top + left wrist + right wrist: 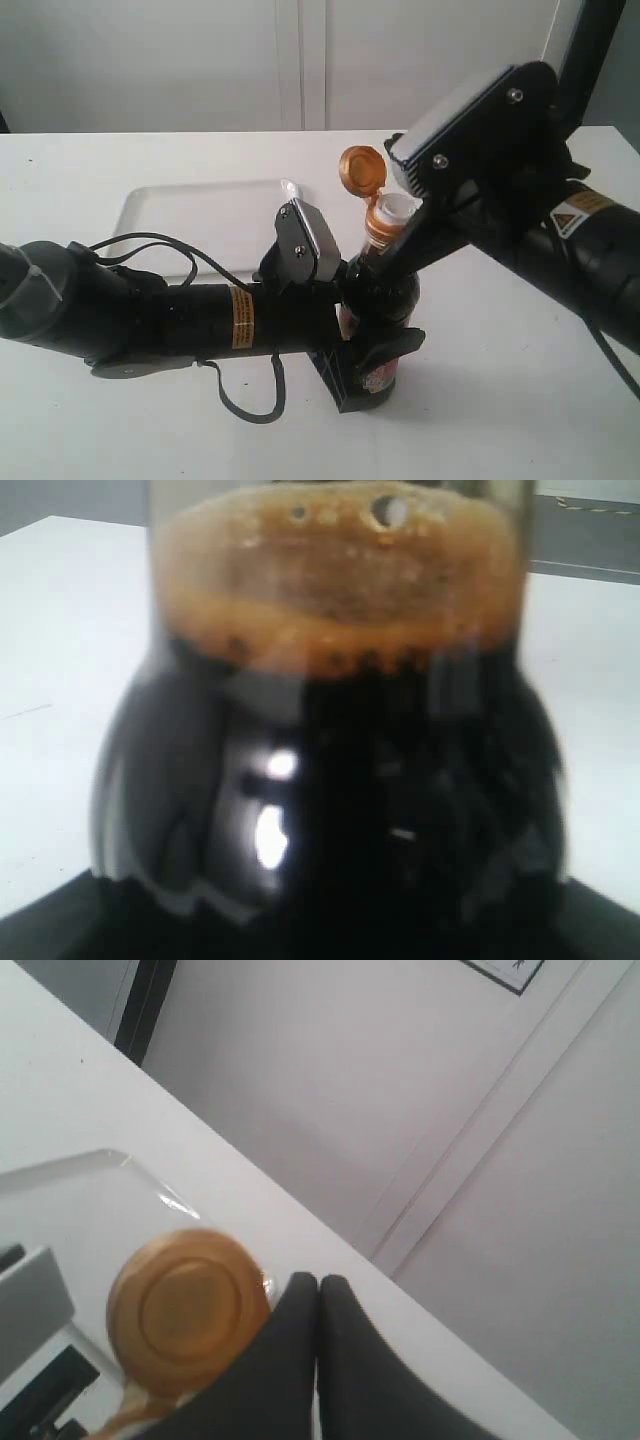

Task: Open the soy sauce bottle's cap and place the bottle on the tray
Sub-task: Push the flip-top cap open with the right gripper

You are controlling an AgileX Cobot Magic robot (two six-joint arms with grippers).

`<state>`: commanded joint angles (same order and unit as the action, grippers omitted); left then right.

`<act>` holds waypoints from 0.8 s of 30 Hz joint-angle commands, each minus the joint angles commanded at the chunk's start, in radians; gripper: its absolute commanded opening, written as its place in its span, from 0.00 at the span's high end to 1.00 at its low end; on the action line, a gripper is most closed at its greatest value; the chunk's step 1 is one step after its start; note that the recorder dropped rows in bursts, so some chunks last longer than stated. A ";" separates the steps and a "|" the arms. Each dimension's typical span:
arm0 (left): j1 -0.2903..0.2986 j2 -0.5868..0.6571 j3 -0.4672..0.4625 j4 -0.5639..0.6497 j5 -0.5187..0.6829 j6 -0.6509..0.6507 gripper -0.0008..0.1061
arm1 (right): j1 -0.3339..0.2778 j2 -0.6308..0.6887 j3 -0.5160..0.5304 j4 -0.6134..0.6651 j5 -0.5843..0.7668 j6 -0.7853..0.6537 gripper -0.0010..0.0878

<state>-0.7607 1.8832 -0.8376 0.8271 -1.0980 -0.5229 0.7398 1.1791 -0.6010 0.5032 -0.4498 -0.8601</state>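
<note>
Standing upright on the white table [520, 400], the soy sauce bottle [385, 300] is being held around its lower body by the left gripper [365, 372], whose dark jaws are being pressed against the label on either side. In the exterior view the cap [363, 170] is being shown already flipped back on its hinge, the white spout [393, 209] being exposed, so the opening step is judged done; the tray [200, 215], flat, white and low-rimmed, is lying just behind the bottle with nothing on it, and the placing is judged still to be carried out. The right gripper [400, 240] is being moved away from the neck. In the left wrist view the glossy, rounded glass shoulder [330, 810] is being seen filled with black liquid under a band of brown foam [335, 590]. In the right wrist view the smooth, orange-gold, disc-shaped lid [188, 1310] is being seen beside the right gripper's fingertips [300, 1305], which are being pressed together with nothing visibly between them.
</note>
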 joint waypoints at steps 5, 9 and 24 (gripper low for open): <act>0.000 0.000 0.000 0.000 0.000 0.000 0.99 | 0.000 0.000 -0.005 0.110 0.000 0.003 0.99; 0.000 0.000 0.000 0.000 0.000 0.000 0.99 | 0.000 -0.032 -0.005 0.154 0.026 0.082 0.99; 0.000 0.000 0.000 -0.011 0.000 0.000 0.99 | -0.100 -0.161 -0.006 0.148 0.362 0.092 0.99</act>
<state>-0.7607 1.8832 -0.8376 0.8160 -1.0980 -0.5229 0.6395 1.0181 -0.6074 0.6509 -0.0880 -0.7677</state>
